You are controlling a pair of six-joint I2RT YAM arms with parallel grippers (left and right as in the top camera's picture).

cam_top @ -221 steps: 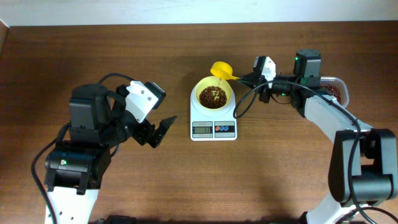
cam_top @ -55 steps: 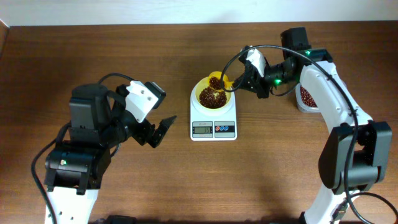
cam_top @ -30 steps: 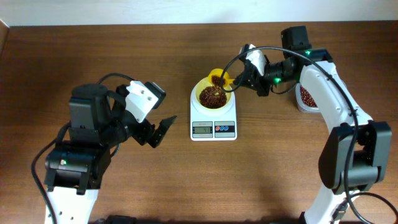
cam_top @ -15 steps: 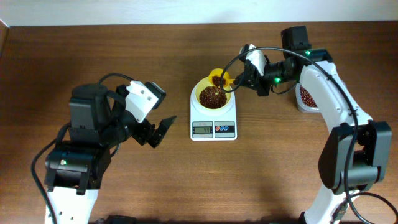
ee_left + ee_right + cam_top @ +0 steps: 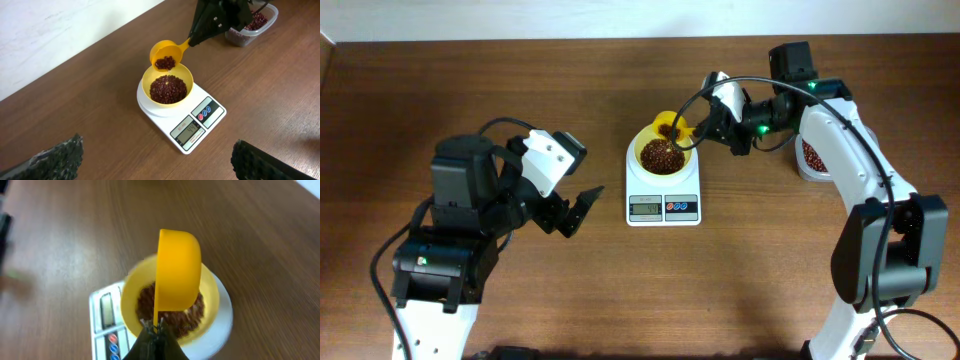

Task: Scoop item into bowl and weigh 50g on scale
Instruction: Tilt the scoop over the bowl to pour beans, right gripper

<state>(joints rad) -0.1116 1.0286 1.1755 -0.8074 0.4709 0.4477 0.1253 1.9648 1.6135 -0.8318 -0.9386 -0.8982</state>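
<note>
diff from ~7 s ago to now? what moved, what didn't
The right gripper, still shut on the yellow scoop, swung off the tub and came back loaded. It now tips the scoop over the rim of the bowl. The beans in the bowl grew only a little. Unchanged: the scale, the bowl's place on it, the open left gripper.

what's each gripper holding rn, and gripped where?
Right gripper holds the yellow scoop by the far end of its handle, cup tipped over the bowl. Left gripper is open, holding nothing.
</note>
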